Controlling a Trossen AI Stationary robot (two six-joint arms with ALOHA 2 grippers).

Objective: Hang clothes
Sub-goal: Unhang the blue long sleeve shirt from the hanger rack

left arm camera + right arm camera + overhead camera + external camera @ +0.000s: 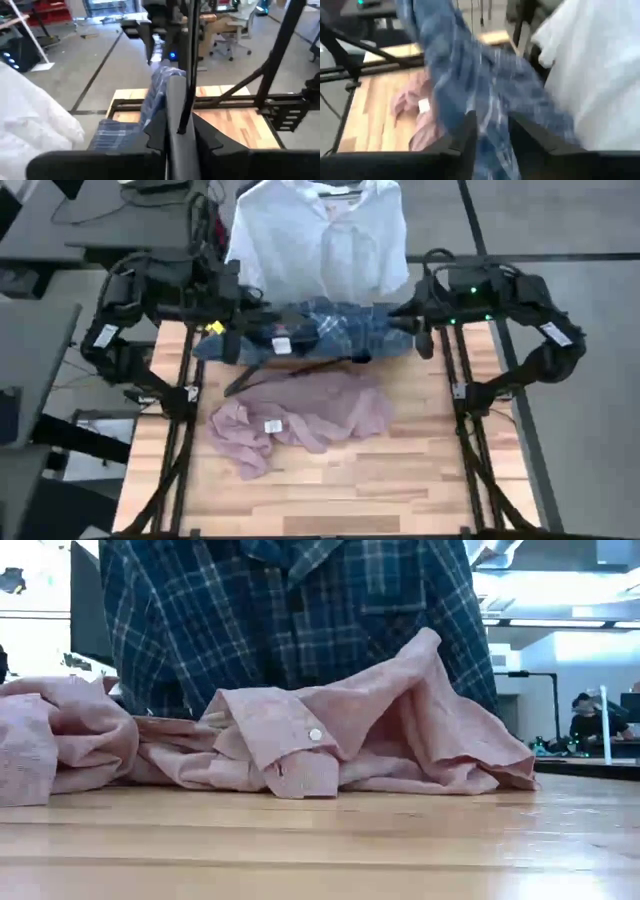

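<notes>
The blue-and-white plaid shirt (320, 330) hangs stretched between my two grippers above the table's far part; in the low view it hangs (290, 620) behind the pink shirt. My left gripper (238, 328) is shut at its left end, where a broad dark grey hanger (186, 75) bar runs into the fingers. My right gripper (412, 326) is open at the shirt's right end. The dusty pink shirt (300, 418) lies crumpled on the table's middle. The white shirt (320, 240) hangs beyond the far edge. My left gripper pinches the hanger's broad dark grey bar between its two shut fingers, coming level from the table's left. Plaid cloth (155, 100) lies draped against the fingers; whether it is pinched too I cannot tell. The bar stands clear of the table. My right gripper is open at a bunched fold of the plaid shirt (490, 117) at its right end, coming level from the table's right. Several layers seem gathered there. The cloth hangs below the fingers, and its lower hem reaches down behind the pink shirt.
A dark bar of the hanger (290, 370) shows below the plaid shirt, above the pink one. Bare wooden tabletop (330, 490) lies toward the near edge. Dark frame rails (470, 430) run along both sides. A person sits far off in the room (585, 720).
</notes>
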